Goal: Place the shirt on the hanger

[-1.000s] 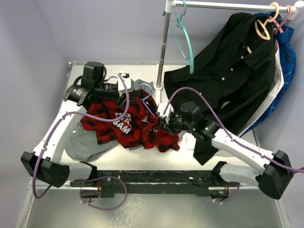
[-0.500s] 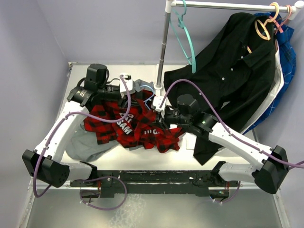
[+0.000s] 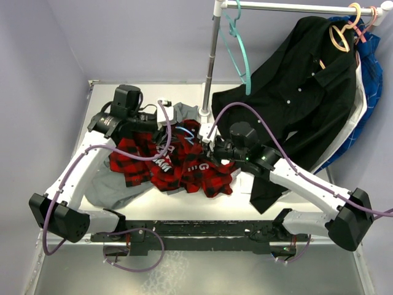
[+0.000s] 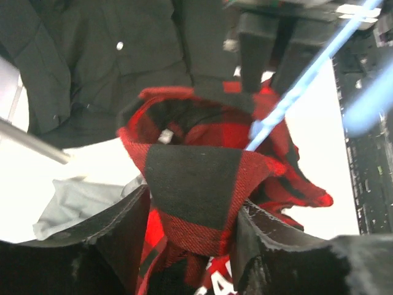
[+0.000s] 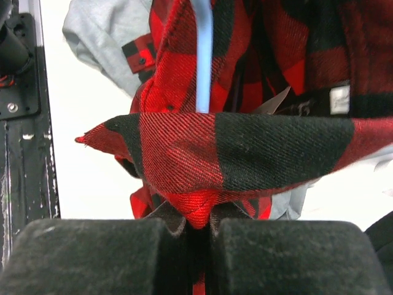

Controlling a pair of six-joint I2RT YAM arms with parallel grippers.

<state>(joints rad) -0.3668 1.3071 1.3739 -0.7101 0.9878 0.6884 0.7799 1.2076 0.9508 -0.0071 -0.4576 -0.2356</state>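
The red-and-black plaid shirt (image 3: 184, 165) lies bunched on the table between both arms, white letters showing. My left gripper (image 3: 161, 139) is opening around a thick fold of the shirt (image 4: 196, 184), with fabric pressed against both fingers (image 4: 116, 236). My right gripper (image 3: 209, 150) is shut on a pinched edge of the shirt (image 5: 202, 153). The pale blue hanger (image 3: 189, 132) shows only as thin bits poking from the cloth. Its bar (image 5: 204, 55) runs into the shirt opening in the right wrist view. The left wrist view shows the bar (image 4: 301, 86) slanting down to the collar.
A plain grey shirt (image 3: 104, 184) lies under the plaid one at the left. The rack pole (image 3: 212, 61) stands behind, with a teal hanger (image 3: 236, 46). A black button-up shirt (image 3: 301, 92) on a tan hanger (image 3: 339, 34) drapes onto the table at the right, beside a blue garment (image 3: 370, 67).
My right gripper moved up and left, opened briefly, then closed on the shirt's edge. The left gripper moved slightly down with its fold. The shirt stays bunched between them.
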